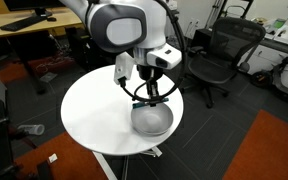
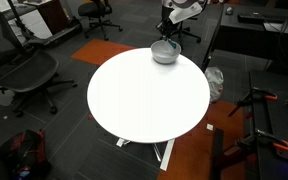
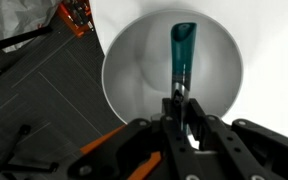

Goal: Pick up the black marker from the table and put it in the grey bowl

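Note:
The grey bowl (image 1: 152, 120) stands near the edge of the round white table (image 1: 94, 115); it also shows in an exterior view (image 2: 165, 52) and fills the wrist view (image 3: 134, 70). My gripper (image 1: 152, 97) hangs right above the bowl and also shows in an exterior view (image 2: 170, 34). In the wrist view my gripper (image 3: 183, 108) is shut on the black marker (image 3: 182, 50), whose teal section points down into the bowl. The marker also shows in the exterior views.
Black office chairs (image 1: 219, 55) stand behind the table, and another chair (image 2: 24, 75) is beside it. Wooden desks (image 1: 29, 25) stand at the back. Orange floor mats (image 2: 199, 150) lie under the table's edge.

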Available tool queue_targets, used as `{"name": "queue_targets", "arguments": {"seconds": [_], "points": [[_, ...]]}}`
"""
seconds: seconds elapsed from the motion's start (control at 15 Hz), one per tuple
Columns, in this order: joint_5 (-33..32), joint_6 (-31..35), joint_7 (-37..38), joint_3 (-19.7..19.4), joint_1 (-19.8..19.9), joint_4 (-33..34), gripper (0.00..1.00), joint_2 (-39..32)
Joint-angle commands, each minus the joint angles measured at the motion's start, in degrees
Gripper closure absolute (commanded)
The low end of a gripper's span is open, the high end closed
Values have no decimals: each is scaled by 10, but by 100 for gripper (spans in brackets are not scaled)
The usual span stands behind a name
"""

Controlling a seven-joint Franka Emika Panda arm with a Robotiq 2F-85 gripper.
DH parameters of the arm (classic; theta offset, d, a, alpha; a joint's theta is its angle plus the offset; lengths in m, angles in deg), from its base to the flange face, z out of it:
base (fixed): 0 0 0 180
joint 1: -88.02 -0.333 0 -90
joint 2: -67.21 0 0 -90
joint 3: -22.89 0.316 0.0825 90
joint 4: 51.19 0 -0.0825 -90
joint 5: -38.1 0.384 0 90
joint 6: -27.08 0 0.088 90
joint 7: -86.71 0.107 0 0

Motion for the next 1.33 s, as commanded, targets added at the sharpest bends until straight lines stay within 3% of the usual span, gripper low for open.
{"name": "queue_targets", "arguments": {"seconds": [0.0,0.13,0.2,0.27,0.33,0.8,0.87,1.27], "points": [[24,-40,-27,18,19,59,95,-43],[26,-48,-31,20,21,75,95,-61],[27,-54,-31,20,22,82,83,-66],[28,-57,-29,20,22,87,56,-72],[28,-57,-28,19,22,92,56,-77],[15,-44,-15,6,8,57,5,-44],[14,-39,-17,7,7,44,0,-30],[-12,-25,-10,-1,-16,-61,0,80]]}}
